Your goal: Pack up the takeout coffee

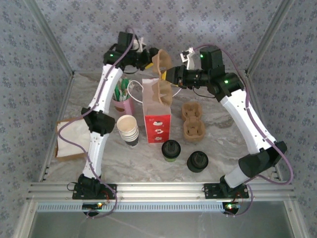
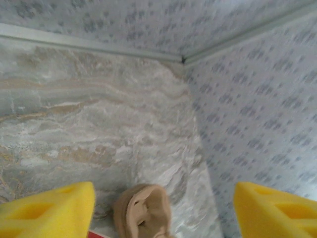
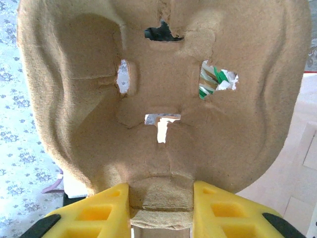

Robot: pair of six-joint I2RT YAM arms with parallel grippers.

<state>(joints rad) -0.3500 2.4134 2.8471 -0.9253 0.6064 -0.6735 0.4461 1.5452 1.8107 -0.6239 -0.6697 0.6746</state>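
Right wrist — right jaws pinch pulp carrier (image 3: 84, 104), left jaws wide.

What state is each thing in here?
left tool, open, clear of the carrier
right tool, shut on the carrier
carrier, on edge at the bag's mouth
bag, upright, top open
coffee, upright, lidded, on the table
spare carrier, flat, empty
cup stack, upright, lidless
lid pile, on the table
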